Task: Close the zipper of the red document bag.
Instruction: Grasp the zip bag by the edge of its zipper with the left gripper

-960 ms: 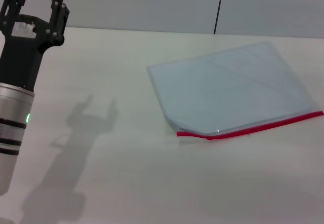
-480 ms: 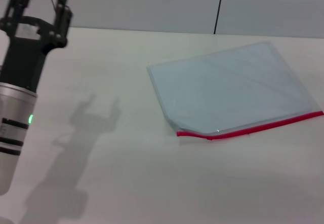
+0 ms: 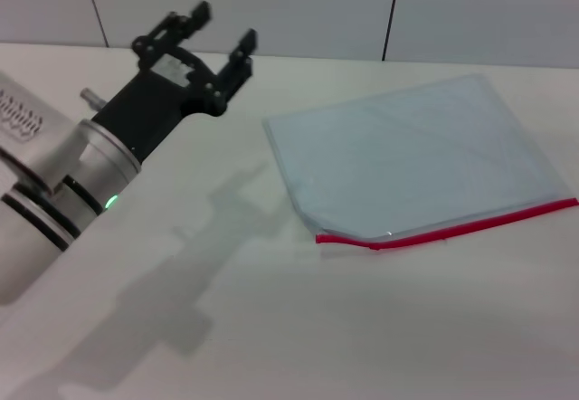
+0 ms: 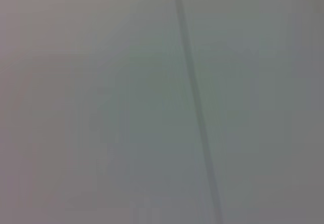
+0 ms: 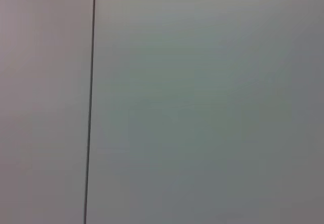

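The red document bag (image 3: 412, 160) lies flat on the white table at the right, a translucent pale blue-grey pouch. Its zipper (image 3: 452, 229) is the bright red strip along the near edge; the near-left corner of the pouch is folded up. I cannot make out the slider. My left gripper (image 3: 223, 27) hangs above the table to the left of the bag's far-left corner, open, with nothing between its fingers. The right gripper is out of view. Both wrist views hold only a plain grey surface with a dark seam.
The table (image 3: 271, 328) runs white and bare in front of the bag and to its left. A grey wall (image 3: 298, 6) with dark vertical seams stands behind the table's far edge.
My left arm has swung right and tilted toward the bag; its gripper went from the far left corner to near the bag's far-left corner. The bag has not moved.
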`<action>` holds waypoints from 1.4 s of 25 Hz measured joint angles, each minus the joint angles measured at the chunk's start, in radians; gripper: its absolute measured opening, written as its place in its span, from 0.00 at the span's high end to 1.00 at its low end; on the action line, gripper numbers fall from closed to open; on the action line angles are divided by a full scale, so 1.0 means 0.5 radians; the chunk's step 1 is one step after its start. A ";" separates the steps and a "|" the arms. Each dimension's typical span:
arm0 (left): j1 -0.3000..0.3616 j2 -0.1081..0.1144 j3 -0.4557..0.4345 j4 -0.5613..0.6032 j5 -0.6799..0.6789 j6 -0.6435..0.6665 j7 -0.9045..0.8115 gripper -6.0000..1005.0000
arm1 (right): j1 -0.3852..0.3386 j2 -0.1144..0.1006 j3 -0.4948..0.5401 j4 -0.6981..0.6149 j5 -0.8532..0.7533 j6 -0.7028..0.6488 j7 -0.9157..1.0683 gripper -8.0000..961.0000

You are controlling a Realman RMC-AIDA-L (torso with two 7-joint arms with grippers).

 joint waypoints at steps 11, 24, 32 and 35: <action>-0.098 0.496 -0.068 1.013 0.257 1.391 0.130 0.43 | -0.004 -0.003 -0.003 0.000 0.000 -0.003 0.000 0.08; 0.048 -0.059 -1.052 1.534 0.546 3.487 0.942 0.45 | -0.010 -0.003 -0.003 -0.006 0.002 -0.002 0.000 0.08; 0.087 -0.434 -1.154 1.477 1.199 3.873 0.999 0.46 | -0.001 -0.003 -0.003 -0.003 0.002 -0.001 0.000 0.08; 0.081 -0.448 -1.112 1.448 1.240 3.877 1.000 0.46 | 0.000 -0.003 -0.003 -0.003 0.002 -0.001 0.000 0.08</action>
